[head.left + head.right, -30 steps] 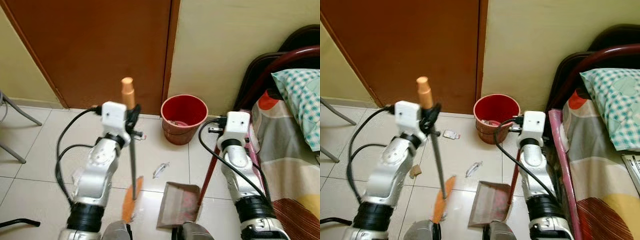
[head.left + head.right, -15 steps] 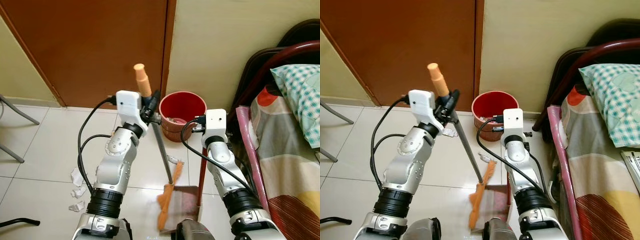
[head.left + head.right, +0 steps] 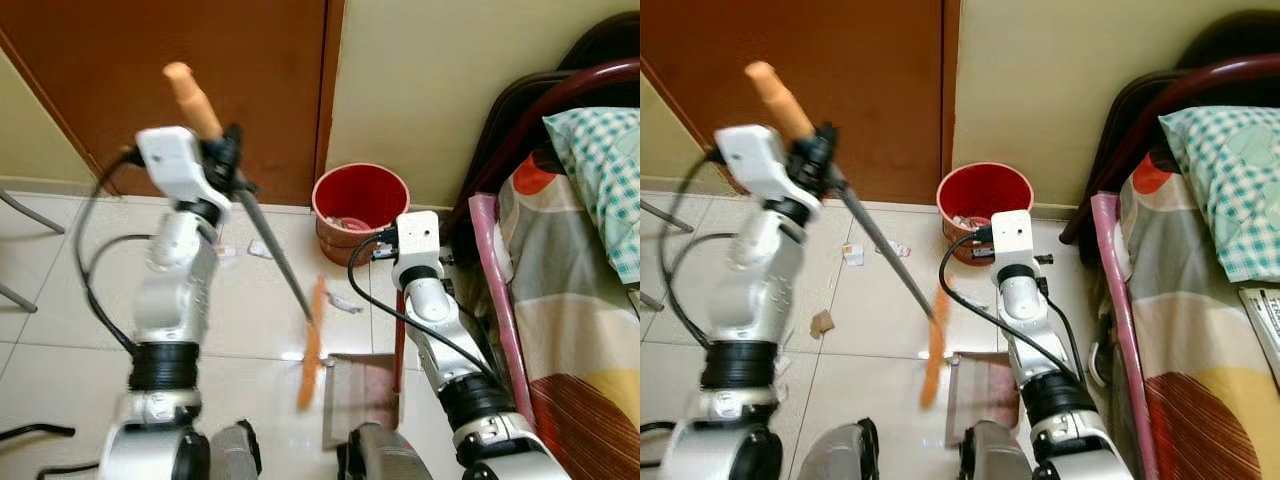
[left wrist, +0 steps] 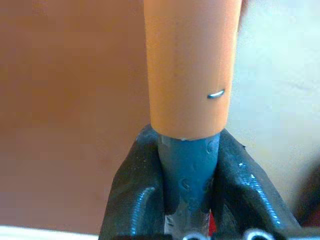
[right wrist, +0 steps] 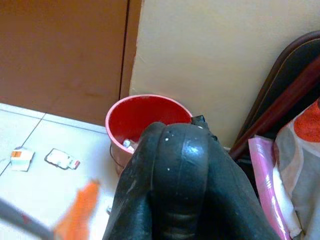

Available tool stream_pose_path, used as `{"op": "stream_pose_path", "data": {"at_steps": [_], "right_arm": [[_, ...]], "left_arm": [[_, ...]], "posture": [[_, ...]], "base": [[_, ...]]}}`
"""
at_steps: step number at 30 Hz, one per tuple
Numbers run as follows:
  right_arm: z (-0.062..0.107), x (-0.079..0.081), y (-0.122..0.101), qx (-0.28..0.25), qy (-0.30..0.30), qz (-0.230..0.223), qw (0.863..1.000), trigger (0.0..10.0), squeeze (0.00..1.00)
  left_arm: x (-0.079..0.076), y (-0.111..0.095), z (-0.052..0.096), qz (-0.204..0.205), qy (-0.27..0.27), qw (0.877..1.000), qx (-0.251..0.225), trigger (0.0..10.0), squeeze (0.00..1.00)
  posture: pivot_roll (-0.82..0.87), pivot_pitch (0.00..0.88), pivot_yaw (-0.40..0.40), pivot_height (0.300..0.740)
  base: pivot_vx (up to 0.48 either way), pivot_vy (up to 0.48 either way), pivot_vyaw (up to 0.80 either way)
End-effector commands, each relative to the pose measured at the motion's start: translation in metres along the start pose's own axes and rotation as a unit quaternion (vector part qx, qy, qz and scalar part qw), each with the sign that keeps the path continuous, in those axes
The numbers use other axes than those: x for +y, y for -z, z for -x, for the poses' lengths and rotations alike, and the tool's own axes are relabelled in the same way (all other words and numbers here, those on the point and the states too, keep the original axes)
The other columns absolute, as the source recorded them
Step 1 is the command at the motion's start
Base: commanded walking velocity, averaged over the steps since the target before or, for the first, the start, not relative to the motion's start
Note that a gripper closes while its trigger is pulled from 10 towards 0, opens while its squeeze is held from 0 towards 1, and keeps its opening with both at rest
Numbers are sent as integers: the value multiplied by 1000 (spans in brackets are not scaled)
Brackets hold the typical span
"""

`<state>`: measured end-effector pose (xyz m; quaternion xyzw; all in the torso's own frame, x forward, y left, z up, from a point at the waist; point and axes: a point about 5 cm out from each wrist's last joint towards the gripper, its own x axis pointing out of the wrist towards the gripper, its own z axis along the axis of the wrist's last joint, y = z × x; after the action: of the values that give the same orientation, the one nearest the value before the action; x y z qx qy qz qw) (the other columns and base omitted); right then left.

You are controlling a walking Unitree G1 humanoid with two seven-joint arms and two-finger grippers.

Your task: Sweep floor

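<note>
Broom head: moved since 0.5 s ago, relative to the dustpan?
Yes. The broom head has swung toward the robot's left: it overlapped the dustpan front edge then, and now sits off its left corner. The left gripper grips the handle.

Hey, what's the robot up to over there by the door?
It is sweeping. The left gripper is shut on the broom just below its orange grip, the bristles near the dustpan. The right gripper is closed on the dustpan's red upright handle. Scraps of litter lie on the floor tiles, and a red bucket stands by the wall.
</note>
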<state>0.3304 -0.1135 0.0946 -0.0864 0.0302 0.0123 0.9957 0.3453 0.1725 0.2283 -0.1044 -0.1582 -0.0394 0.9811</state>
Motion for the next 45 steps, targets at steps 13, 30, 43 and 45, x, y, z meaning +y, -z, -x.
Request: {"op": "stream_pose_path", "data": {"at_steps": [13,30,43,45], "right_arm": [[-3,-13,-14,-50,29,-3,998,10000,0],[-9,15,-9,-58,8,-27,998,10000,0],[-10,16,-5,-58,13,-33,998,10000,0],[-11,14,-5,-55,17,-38,998,10000,0]], "left_arm": [[31,52,51,-71,36,991,107,10000,0],[-44,80,73,-12,165,976,144,10000,0],[-38,43,40,78,80,991,70,10000,0],[-31,42,41,70,73,993,69,10000,0]], "posture": [[28,207,-53,740],[60,187,-32,740],[65,179,-26,740],[63,173,-23,740]], "base": [[0,0,0],[0,0,0],[0,0,0],[0,0,0]]}}
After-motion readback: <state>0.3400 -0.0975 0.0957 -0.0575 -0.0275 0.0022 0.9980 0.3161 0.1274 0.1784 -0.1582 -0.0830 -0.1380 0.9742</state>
